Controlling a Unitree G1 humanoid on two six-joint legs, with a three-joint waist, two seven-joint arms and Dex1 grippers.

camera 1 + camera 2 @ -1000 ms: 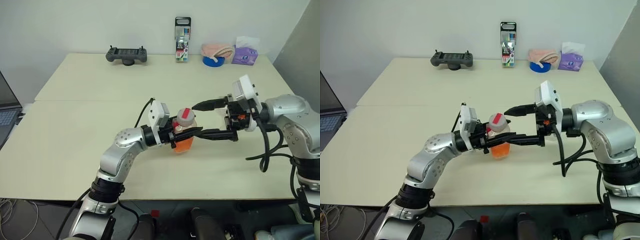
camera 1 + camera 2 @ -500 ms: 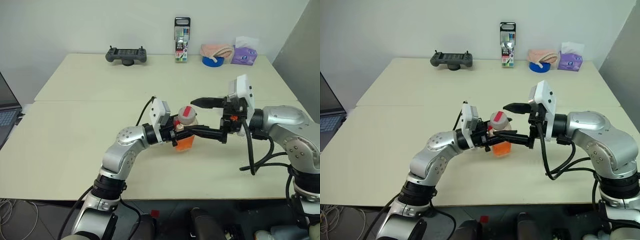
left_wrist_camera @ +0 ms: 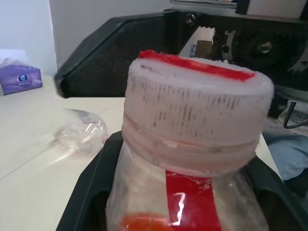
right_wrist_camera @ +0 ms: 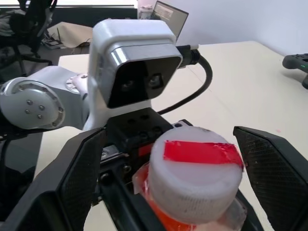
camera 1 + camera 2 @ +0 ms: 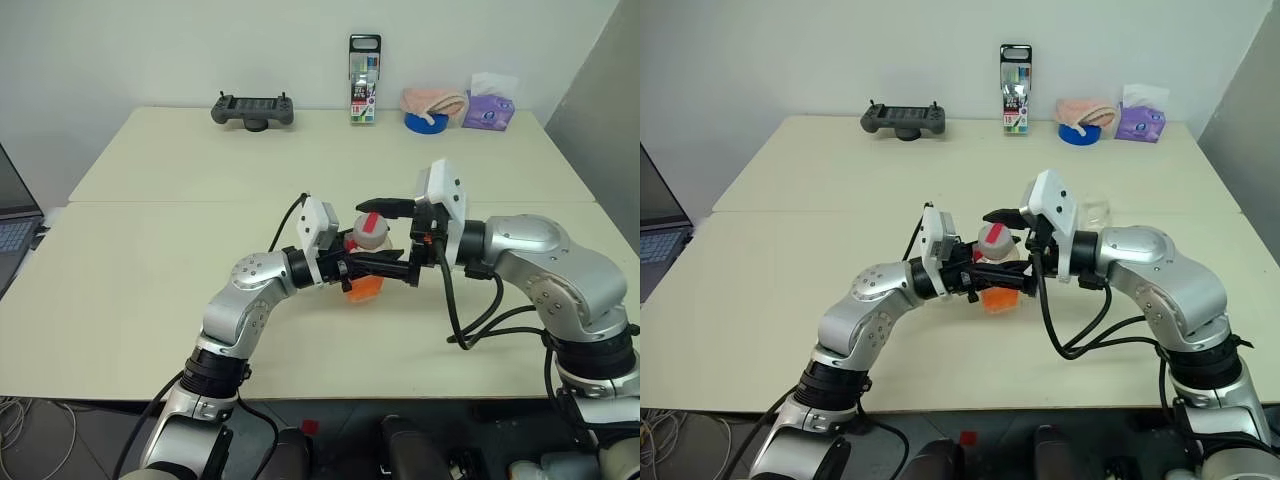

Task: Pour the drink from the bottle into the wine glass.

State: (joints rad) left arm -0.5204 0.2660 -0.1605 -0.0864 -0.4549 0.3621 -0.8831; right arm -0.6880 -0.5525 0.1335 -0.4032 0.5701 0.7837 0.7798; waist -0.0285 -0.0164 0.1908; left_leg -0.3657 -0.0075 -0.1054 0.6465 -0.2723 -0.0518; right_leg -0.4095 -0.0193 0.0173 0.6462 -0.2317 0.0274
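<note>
My left end effector (image 5: 352, 268) is clamping the bottle (image 5: 368, 262) upright above the bench (image 5: 150, 240). My right end effector (image 4: 173, 178) is gaping wide around its cap (image 4: 195, 173), fingers apart from it.

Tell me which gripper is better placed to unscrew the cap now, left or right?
Right, probably. The right gripper stands open with its fingers on either side of the cap. The left gripper is shut on the bottle, holding it upright.
</note>
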